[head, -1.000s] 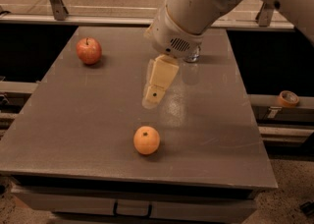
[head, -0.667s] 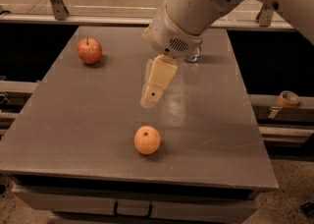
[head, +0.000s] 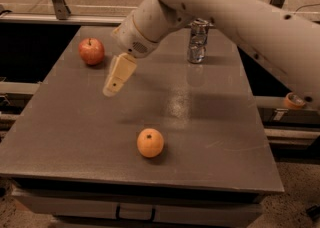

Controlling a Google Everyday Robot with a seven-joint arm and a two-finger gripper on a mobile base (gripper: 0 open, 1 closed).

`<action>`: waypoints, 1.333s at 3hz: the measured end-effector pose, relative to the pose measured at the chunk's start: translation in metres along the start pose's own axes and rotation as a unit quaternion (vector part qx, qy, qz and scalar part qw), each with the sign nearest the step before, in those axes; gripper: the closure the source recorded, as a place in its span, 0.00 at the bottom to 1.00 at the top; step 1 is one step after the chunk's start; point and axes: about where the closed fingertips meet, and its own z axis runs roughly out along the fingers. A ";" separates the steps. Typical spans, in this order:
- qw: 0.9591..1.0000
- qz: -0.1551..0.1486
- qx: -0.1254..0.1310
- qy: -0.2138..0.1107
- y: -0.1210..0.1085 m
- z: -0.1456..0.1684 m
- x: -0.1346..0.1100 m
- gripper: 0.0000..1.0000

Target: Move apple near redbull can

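Above the left part of the worktop (head: 225, 122) hangs the gripper (head: 112, 88), pointing down and to the left. Whether it is spread or closed I cannot tell, but it carries nothing. Near it, toward the far left corner, the apple (head: 91, 51) sits upright on the worktop, apart from the gripper. The redbull can (head: 198, 42) stands at the far edge, well apart from the apple and partly behind the arm (head: 240, 12). 1 orange (head: 150, 142) lies near the front and is not wanted. The step in hand seems to be the reach to the apple. To do it well, I would come down over the apple's widest part, take it at 2 opposite sides below the stem, and lift it clear before crossing toward the can.
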 end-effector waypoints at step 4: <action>0.982 0.110 0.075 -0.133 -0.117 0.115 -0.015 0.17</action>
